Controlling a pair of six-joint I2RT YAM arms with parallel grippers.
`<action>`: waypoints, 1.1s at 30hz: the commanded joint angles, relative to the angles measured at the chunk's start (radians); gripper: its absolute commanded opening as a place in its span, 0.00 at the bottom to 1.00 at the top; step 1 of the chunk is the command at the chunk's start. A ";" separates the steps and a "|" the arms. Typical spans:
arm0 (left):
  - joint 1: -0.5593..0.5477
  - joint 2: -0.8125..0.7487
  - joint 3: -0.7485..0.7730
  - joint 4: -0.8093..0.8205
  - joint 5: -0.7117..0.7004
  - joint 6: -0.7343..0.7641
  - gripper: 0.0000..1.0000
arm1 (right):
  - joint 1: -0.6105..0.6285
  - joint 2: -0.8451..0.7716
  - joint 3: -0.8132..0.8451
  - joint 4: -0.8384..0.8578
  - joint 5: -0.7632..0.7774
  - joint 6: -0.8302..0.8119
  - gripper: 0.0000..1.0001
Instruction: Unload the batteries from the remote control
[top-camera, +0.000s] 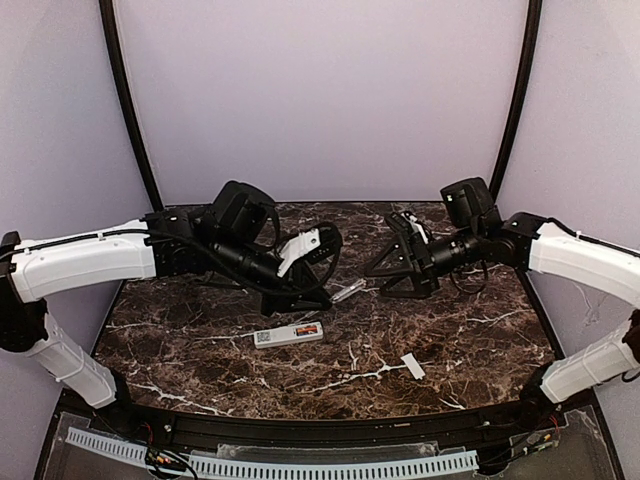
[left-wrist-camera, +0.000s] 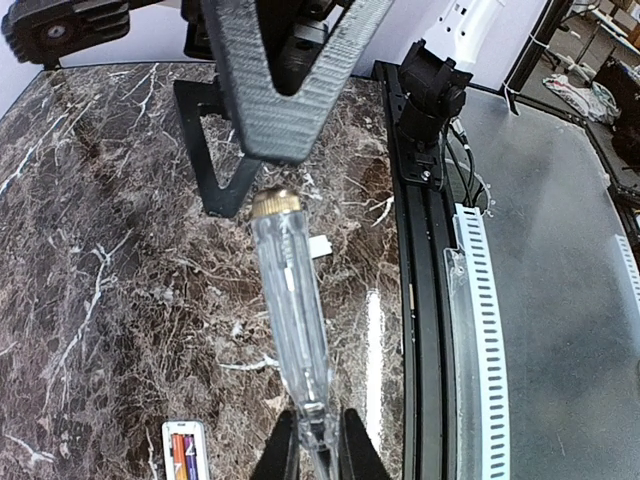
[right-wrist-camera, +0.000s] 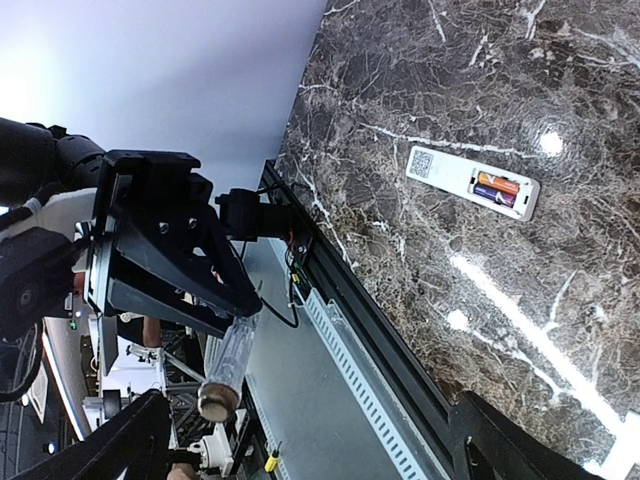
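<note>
The left tool (left-wrist-camera: 318, 440) pinches a clear plastic screwdriver (left-wrist-camera: 290, 300); the right tool (top-camera: 405, 258) is spread. The slim white remote control (top-camera: 288, 334) holds orange-red batteries (right-wrist-camera: 497, 187) on the marble bench (top-camera: 450, 330).

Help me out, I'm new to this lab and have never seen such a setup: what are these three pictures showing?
You see two white robot arms bolted to a marble-patterned table. One picture looks down from above; the other two come from cameras on each wrist. The left gripper is shut on a clear-handled screwdriver, held above the table. The right gripper faces it across the middle, open and holding nothing. The white remote control lies back side up with its cover off, so the batteries show in their recess. The small white cover lies apart, nearer the right arm.
</note>
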 joint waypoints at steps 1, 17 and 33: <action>-0.014 -0.009 -0.008 -0.015 -0.012 0.022 0.00 | 0.031 0.020 0.045 -0.005 -0.015 0.019 0.96; -0.048 0.023 0.002 -0.035 -0.019 0.022 0.00 | 0.141 0.085 0.088 0.003 0.037 0.040 0.78; -0.059 0.053 0.018 -0.048 -0.042 0.014 0.00 | 0.197 0.120 0.051 0.111 0.038 0.088 0.37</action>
